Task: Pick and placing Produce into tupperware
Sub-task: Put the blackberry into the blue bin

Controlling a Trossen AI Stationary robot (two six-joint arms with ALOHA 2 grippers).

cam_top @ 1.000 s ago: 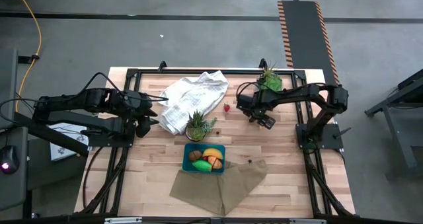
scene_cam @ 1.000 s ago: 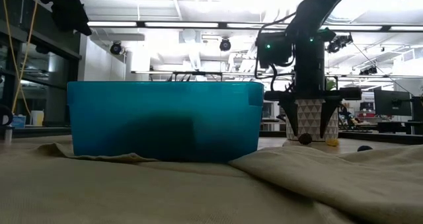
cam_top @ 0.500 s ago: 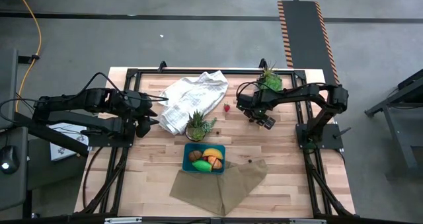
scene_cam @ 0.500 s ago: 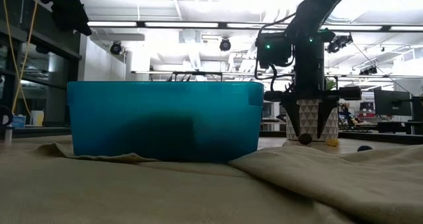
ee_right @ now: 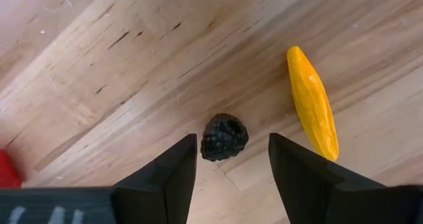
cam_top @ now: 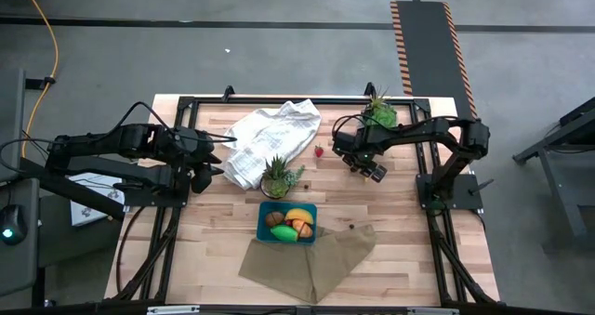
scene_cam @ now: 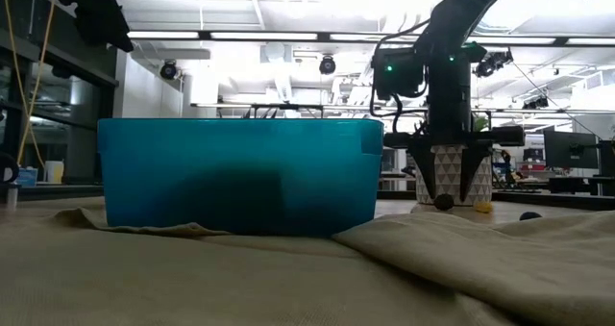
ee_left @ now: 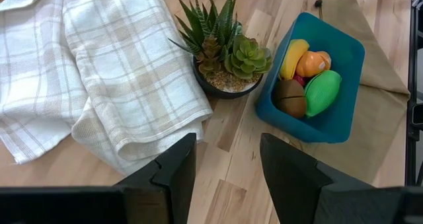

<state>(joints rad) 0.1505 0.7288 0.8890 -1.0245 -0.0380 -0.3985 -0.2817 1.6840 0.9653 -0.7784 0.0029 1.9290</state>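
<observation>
The teal tupperware (cam_top: 286, 220) sits at the table's near middle on a tan cloth (cam_top: 311, 259). It holds a banana (ee_left: 293, 57), a kiwi (ee_left: 289, 98), a green pepper (ee_left: 322, 92) and an orange piece (ee_left: 312, 63). A dark berry (ee_right: 225, 137) lies on the wood at the far right, beside a yellow-orange piece (ee_right: 312, 105). My right gripper (ee_right: 231, 164) points down over the berry, open, one finger on each side and not touching it. My left gripper (ee_left: 228, 158) hangs open above the table's left side, holding nothing.
A white checked towel (cam_top: 270, 138) lies at the far middle. A potted plant (cam_top: 279, 176) stands just behind the tupperware, and another potted plant (cam_top: 379, 112) at the far right. A red berry (cam_top: 319, 151) lies left of my right gripper. Another small dark piece (cam_top: 350, 228) lies by the cloth.
My right gripper has narrowed its fingers around the dark berry while staying in place; the berry has not moved.
</observation>
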